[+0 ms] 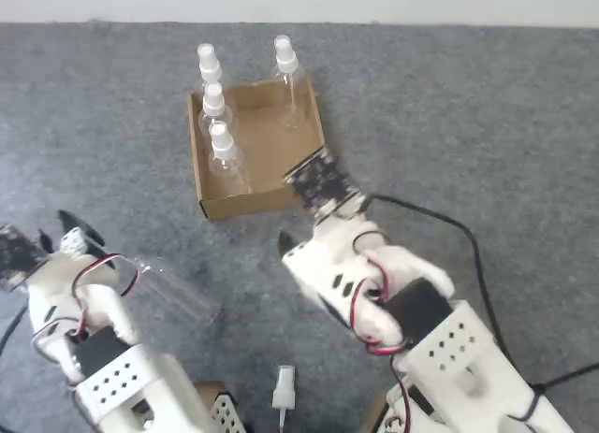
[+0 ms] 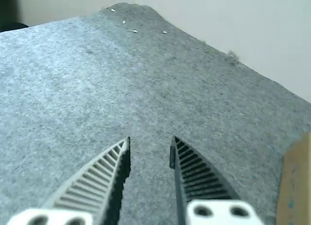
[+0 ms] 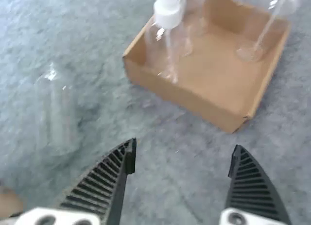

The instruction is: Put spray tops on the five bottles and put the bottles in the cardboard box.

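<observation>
1. Capless bottle (image 1: 173, 288) lies flat beside the left gripper (image 2: 150, 142), whose slightly parted, empty jaws point away from it.
2. Right gripper (image 3: 184, 152), spread wide and empty, faces the cardboard box (image 3: 189, 96).

We see our right gripper (image 3: 184, 146) spread wide near the cardboard box (image 3: 194, 102); bottles (image 3: 167, 40) stand inside it, and a clear bottle (image 3: 56, 111) lies outside, beside it.
</observation>
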`<state>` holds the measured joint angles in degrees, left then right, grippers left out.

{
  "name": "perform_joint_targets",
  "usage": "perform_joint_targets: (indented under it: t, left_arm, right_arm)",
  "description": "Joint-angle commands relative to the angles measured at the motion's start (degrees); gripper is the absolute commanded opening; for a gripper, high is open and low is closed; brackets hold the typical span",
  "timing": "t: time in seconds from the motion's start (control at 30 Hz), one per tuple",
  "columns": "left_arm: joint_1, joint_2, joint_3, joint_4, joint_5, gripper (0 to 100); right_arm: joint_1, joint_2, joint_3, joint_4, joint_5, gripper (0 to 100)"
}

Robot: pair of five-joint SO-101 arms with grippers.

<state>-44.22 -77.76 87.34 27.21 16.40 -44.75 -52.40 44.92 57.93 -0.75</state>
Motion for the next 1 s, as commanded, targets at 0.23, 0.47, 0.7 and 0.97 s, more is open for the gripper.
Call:
perform_joint_targets:
  t: [0.23,0.47,0.7,0.97]
  left_arm:
    - [-7.82,-0.26,-3.3,-2.99,6.51,13]
    - [-14.51,-0.26,-3.21,-4.22,7.03,14]
    - [-21.01,-0.26,-2.95,-4.13,7.03,14]
    - [-26.46,-0.26,-0.4,-4.04,7.03,14]
  right_arm:
    - [-11.82,0.84,-0.44,-2.77,-0.88,26.4]
    - [-12.18,14.02,-2.81,-12.35,1.05,26.6]
    - [-14.81,27.12,-9.41,-15.52,1.14,26.6]
    - [-17.54,40.31,-21.89,-14.99,1.23,26.7]
